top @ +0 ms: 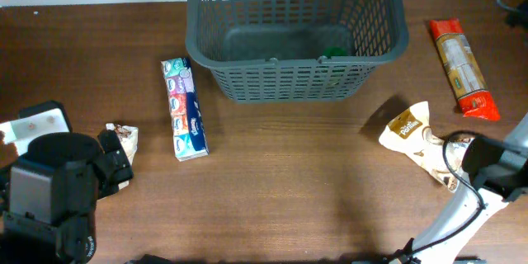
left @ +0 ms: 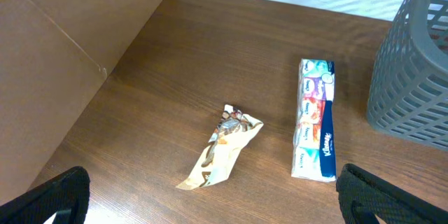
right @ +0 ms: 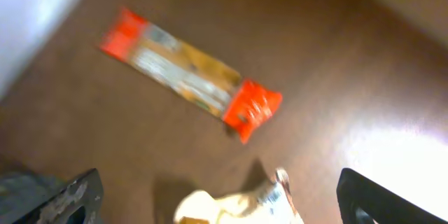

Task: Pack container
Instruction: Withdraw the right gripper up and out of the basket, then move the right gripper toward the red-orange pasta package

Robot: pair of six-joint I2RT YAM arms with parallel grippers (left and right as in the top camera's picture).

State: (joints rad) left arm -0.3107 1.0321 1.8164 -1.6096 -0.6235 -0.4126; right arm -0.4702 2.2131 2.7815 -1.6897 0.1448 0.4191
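Note:
The container [top: 297,33], a dark grey slotted basket, stands at the back centre; its corner [left: 413,56] shows in the left wrist view. A small green thing [top: 334,51] lies inside it. A tissue pack [top: 183,109] [left: 315,119] and a small cream packet [top: 124,139] [left: 224,143] lie left of the container. My left gripper [top: 115,158] [left: 217,203] is open high above the table, holding nothing. A cream snack bag [top: 417,136] [right: 238,206] lies on the right, with my right gripper [top: 462,153] [right: 220,206] open high up to the right of it. A red-ended pasta packet [top: 464,68] [right: 189,73] lies beyond.
A white device [top: 37,124] sits at the left edge beside my left arm. A brown wall panel [left: 63,49] rises along the table's left side. Bare brown table [top: 297,181] stretches between the two arms in front of the container.

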